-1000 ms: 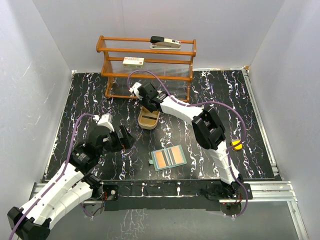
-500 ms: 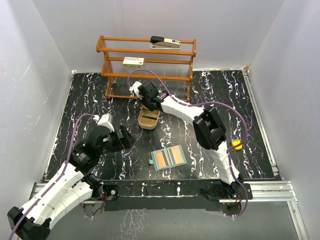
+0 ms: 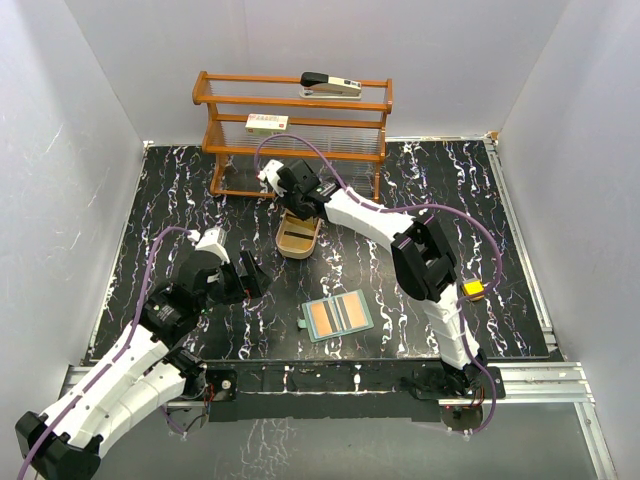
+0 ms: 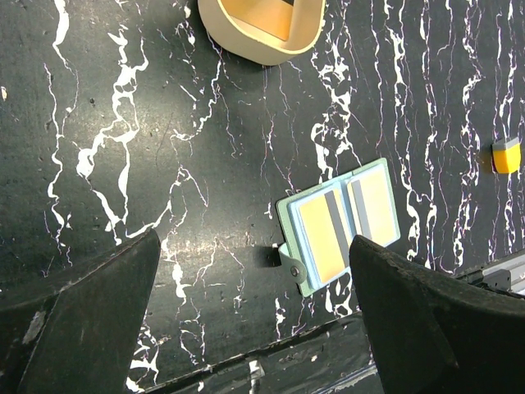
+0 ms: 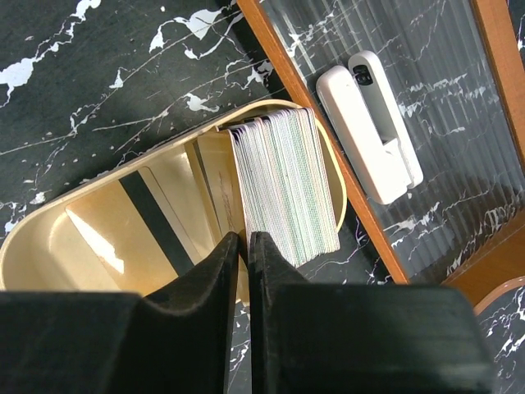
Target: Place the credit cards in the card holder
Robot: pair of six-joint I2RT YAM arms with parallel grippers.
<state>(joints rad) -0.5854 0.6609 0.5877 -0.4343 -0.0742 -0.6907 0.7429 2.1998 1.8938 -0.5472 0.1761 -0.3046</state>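
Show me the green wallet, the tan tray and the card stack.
Sage-green folding card holder (image 4: 340,226), left wrist view: open pockets.
Tan oval tray (image 4: 250,49), left wrist view: its wall.
Stack of thin plastic credit cards (image 5: 287,185), right wrist view: card edges.

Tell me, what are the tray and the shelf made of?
Tray: looks like smooth cream plastic, with rounded moulded edges. Shelf: glossy orange-brown wood rails, probably varnished; its ribbed boards look like clear plastic or glass, since the table shows through.
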